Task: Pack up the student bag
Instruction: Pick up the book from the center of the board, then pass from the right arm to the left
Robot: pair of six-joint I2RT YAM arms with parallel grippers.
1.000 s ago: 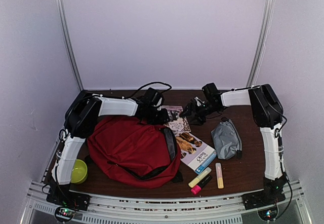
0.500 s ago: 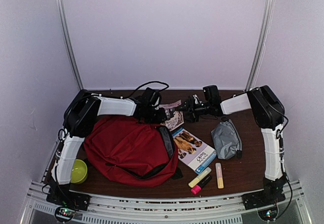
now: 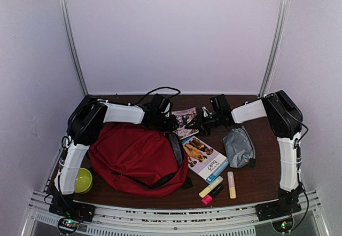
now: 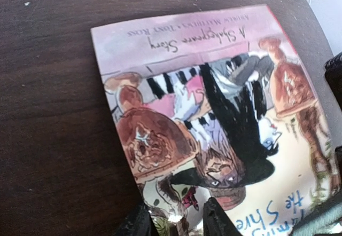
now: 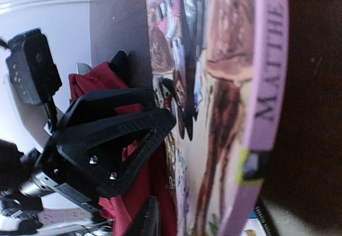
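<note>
The bag (image 3: 136, 156) lies on the table (image 3: 262, 178). My right jaws grip the book (image 3: 185, 117) just beside its mouth; the left jaws' state I cannot tell. I'd feed the book in corner-first, slowly

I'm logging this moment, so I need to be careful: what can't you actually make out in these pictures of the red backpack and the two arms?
- Red fabric backpack, inside: top view, its own fabric hides it.
- Pink illustrated paperback, blue title: left wrist view, bottom edge cuts it off.
- Right gripper, hold: right wrist view, the paperback fills the frame; too small from above.
</note>
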